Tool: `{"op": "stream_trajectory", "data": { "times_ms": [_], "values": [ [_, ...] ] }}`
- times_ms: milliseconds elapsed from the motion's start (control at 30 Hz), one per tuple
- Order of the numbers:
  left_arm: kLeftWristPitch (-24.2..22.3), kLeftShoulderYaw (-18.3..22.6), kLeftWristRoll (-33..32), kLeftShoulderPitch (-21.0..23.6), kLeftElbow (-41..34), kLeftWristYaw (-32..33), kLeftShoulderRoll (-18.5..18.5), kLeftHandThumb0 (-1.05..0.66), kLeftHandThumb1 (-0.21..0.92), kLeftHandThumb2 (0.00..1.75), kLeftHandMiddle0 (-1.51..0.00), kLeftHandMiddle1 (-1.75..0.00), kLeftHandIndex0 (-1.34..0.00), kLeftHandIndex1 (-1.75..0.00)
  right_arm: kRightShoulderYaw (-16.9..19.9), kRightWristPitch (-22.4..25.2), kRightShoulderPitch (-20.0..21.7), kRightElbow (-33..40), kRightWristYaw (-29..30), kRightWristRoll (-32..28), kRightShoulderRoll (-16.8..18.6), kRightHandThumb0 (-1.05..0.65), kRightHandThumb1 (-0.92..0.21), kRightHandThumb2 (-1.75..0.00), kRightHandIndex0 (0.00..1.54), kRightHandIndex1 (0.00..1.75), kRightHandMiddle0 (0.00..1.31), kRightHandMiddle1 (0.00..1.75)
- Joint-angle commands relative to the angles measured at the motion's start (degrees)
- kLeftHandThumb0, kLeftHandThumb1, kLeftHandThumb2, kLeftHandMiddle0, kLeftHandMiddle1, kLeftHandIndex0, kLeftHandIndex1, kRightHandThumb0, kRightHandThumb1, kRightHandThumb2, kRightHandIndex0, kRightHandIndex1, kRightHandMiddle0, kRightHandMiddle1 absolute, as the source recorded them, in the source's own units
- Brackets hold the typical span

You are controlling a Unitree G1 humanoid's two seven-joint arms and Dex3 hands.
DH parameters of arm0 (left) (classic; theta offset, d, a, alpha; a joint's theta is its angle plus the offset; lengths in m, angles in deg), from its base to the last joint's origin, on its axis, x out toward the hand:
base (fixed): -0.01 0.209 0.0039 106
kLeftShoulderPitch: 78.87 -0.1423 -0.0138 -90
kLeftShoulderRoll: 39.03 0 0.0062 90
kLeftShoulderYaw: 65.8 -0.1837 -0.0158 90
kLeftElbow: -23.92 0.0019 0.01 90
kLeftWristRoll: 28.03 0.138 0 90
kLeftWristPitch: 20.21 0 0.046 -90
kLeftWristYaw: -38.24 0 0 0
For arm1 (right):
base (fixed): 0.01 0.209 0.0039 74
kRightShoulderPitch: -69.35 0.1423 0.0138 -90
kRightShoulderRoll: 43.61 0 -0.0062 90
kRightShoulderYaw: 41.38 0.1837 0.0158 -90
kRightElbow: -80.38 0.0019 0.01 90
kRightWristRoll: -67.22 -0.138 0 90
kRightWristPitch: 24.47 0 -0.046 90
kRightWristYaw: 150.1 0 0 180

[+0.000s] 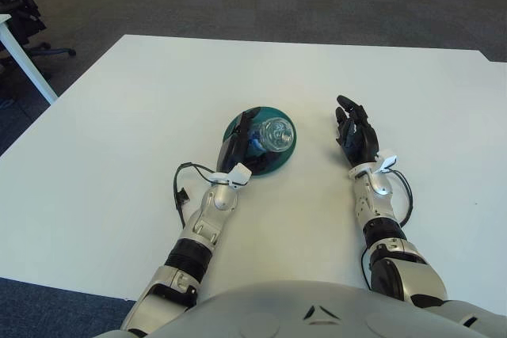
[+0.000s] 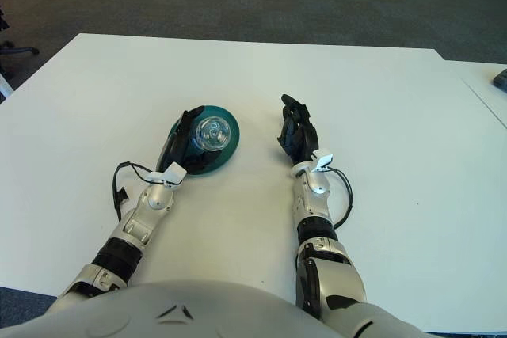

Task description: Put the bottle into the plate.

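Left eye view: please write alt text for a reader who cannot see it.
The robot's left hand is opening beside a clear bottle tipped over on a green plate near the middle of a white table. The right hand, fingers open, shows to the right of the plate, holding nothing.

2 head cameras overlook one table (image 1: 119, 100).

The left hand (image 1: 242, 144) covers the near left part of the green plate (image 1: 240, 124), and the bottle (image 1: 275, 134) tipped over in it hides much of the plate's middle, so the bottle's base cannot be seen. The surface (image 1: 119, 132) runs out of frame at the right edge in the left eye view.
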Motion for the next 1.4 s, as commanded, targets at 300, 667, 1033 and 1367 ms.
{"op": "stream_trajectory", "data": {
  "times_ms": [300, 667, 1033, 1367],
  "values": [
    [-2.0, -0.3, -0.3, 0.2, -0.5, -0.1, 0.2, -1.05, 0.92, 0.28, -0.1, -0.05, 0.0, -0.36, 1.3, 2.5, -5.7, -7.0, 0.0, -1.7, 1.6, -0.78, -0.92, -0.81, 0.36, 0.01, 0.0, 0.7],
    [-2.7, 0.0, -1.6, 0.0, -0.9, -0.5, 0.5, -1.05, 0.92, 0.3, -0.1, -0.04, 0.0, -0.35, 1.3, 3.1, -5.2, -7.4, -0.4, -2.0, 1.3, -0.78, -0.92, -0.8, 0.36, 0.01, 0.0, 0.69],
    [-3.4, 0.1, -2.2, -0.3, -1.4, -1.1, 0.7, -1.05, 0.92, 0.36, -0.1, -0.03, 0.0, -0.31, 0.2, 2.6, -5.1, -7.9, 0.2, -1.0, 0.7, -0.77, -0.92, -0.81, 0.36, 0.01, 0.0, 0.68],
    [-4.2, 0.3, -2.6, -0.2, -1.5, -1.4, 0.6, -1.05, 0.92, 0.37, -0.09, -0.02, 0.0, -0.34, -0.1, 2.6, -4.9, -8.4, 0.2, -1.2, 0.7, -0.77, -0.92, -0.82, 0.36, 0.01, 0.0, 0.68]
  ]
}}
